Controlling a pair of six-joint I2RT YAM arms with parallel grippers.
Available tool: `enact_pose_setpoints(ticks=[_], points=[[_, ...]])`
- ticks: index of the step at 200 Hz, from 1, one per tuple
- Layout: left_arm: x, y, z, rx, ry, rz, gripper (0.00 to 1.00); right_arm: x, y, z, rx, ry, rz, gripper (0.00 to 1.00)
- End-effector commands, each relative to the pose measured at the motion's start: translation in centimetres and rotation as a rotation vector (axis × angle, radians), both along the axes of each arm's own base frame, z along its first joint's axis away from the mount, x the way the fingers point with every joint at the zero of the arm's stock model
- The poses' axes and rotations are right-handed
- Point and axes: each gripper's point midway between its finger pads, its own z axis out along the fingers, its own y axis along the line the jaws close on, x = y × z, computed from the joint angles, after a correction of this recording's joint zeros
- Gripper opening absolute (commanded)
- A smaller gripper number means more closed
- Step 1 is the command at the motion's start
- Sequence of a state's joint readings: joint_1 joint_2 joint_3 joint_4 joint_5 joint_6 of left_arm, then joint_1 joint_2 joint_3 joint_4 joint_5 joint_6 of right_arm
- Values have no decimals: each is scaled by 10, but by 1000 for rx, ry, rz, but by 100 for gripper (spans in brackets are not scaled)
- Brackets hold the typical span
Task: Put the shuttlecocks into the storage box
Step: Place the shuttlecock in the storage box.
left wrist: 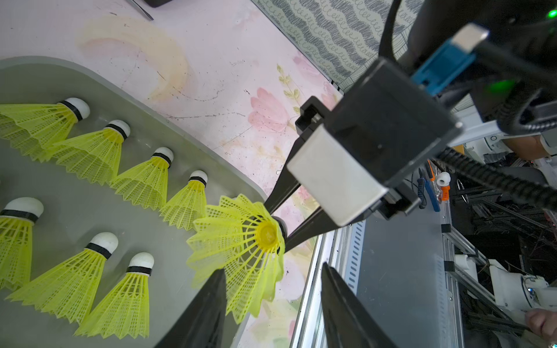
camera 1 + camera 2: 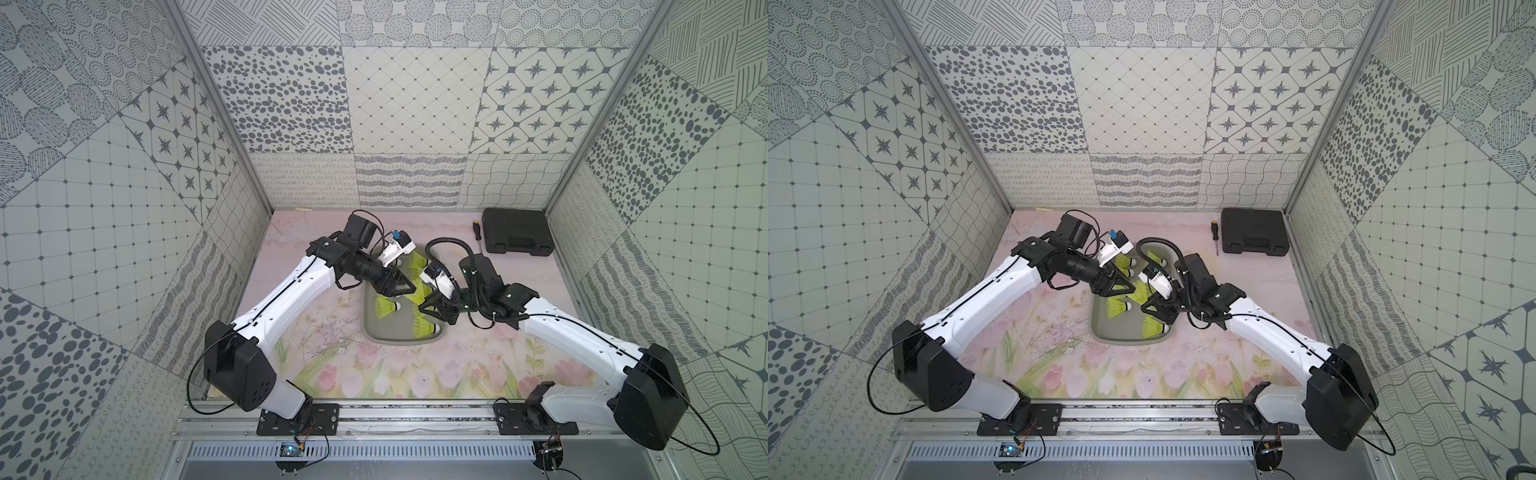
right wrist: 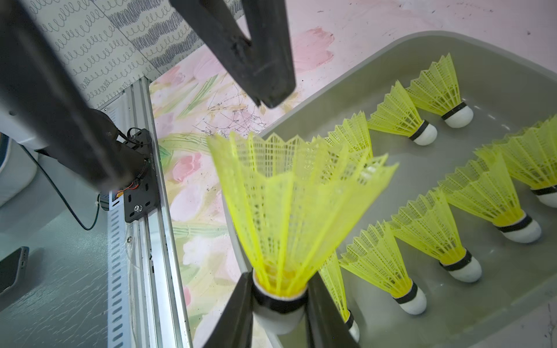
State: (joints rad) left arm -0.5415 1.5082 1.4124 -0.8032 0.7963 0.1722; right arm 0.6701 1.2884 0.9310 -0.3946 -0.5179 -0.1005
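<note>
The held shuttlecock (image 3: 289, 208) hangs just above the storage box (image 1: 168, 132), over its middle, and is not resting on anything. Your right end effector (image 3: 280, 301) is clamped on its white tip and dark band, so the long axis runs from that grip out toward your left end effector (image 1: 271, 272), with the open skirt leading. The left wrist view looks almost straight into the mouth of the cone. The left jaws stand apart with part of the skirt between them. They sit around the skirt's rim, and you cannot tell whether one finger brushes it. The right arm already has the piece, so the coming move looks like a handover, with the left closing on the skirt before the right lets go. The skirt is neon yellow-green plastic lattice, light and springy by the look of it, and undistorted. The other shuttlecocks (image 1: 90, 153) lie on their sides in two rows on the box floor, white tips all pointing the same way. The row nearest the held piece seems to have a free place at its end. The box sits mid-table (image 2: 415, 374). A black case (image 2: 517, 237) and a screwdriver (image 2: 477, 237) lie well apart from it at the far corner.
</note>
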Motion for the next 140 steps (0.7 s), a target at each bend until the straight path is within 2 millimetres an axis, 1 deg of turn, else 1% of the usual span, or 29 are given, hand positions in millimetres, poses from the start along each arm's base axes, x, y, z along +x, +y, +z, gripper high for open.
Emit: enact_pose_setpoints(ticks=[1, 82, 114, 125, 140], points=[[-16, -2, 1, -15, 39, -80, 49, 0, 8, 11, 24, -26, 40, 23], [-17, -7, -4, -21, 89, -91, 34, 0, 9, 9, 14, -28, 38, 24], [-17, -10, -7, -26, 109, -90, 24, 2, 8, 8, 7, -27, 31, 25], [-17, -11, -8, -28, 117, -88, 21, 2, 8, 8, 7, -30, 30, 26], [-15, -12, -8, -30, 121, -79, 8, 3, 8, 9, 5, -36, 23, 28]])
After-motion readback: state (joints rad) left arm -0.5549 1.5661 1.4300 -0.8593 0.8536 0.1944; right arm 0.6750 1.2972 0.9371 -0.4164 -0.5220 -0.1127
